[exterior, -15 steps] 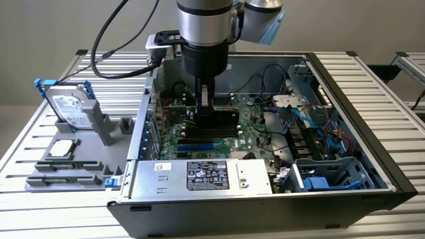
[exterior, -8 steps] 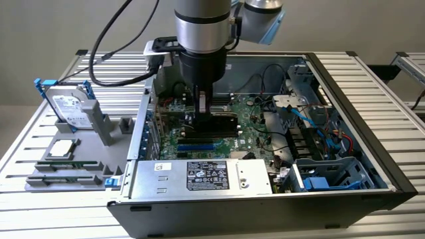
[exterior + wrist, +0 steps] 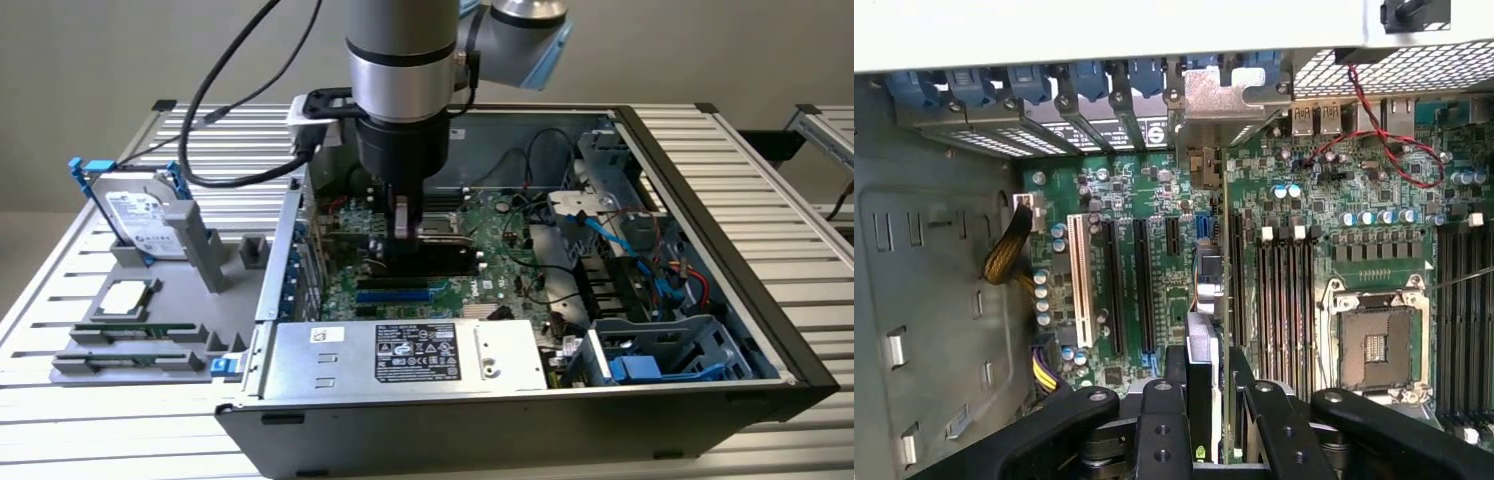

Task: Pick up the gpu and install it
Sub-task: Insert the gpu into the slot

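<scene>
My gripper point(image 3: 400, 238) reaches down into the open computer case point(image 3: 747, 300) and is shut on the gpu point(image 3: 438, 263), a black card standing on edge over the motherboard point(image 3: 501, 240), just above the blue expansion slots point(image 3: 398, 294). In the wrist view the gpu point(image 3: 1204, 350) appears edge-on between my two black fingers point(image 3: 1159, 425). Its silver end bracket point(image 3: 1219, 100) lies against the row of rear slot openings. Whether the card's lower edge sits fully in a slot is hidden.
Left of the case, a grey holder point(image 3: 254, 262) carries a silver hard drive in a blue frame point(image 3: 140, 215), a processor chip point(image 3: 127, 298) and two green memory sticks point(image 3: 134, 330). Inside are the power supply point(image 3: 400, 355), loose cables point(image 3: 627, 240) and the CPU socket point(image 3: 1374, 345).
</scene>
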{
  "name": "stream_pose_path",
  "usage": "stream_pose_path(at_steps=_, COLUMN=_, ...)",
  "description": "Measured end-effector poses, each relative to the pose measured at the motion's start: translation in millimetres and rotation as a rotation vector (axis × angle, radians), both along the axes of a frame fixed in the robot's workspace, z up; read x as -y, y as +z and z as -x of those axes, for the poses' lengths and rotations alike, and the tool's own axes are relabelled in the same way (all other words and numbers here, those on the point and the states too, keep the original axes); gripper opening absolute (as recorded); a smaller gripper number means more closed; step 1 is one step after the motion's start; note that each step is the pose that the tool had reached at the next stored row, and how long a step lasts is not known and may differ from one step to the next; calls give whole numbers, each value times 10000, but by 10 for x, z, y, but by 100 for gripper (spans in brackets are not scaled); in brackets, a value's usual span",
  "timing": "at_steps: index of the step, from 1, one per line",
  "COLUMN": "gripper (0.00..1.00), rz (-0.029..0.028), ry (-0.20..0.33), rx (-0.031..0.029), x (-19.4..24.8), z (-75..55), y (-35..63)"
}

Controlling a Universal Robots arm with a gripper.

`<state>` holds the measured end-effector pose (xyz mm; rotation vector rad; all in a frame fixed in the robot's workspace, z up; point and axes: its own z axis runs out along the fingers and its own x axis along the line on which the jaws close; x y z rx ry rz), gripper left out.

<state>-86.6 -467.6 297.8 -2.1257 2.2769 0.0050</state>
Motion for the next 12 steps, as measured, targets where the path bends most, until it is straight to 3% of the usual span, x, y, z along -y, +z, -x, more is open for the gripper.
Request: stream_pose_path(at_steps=12, gripper=27, rz=33, ry=-233, rx=-4, x=7, z=26, y=-145)
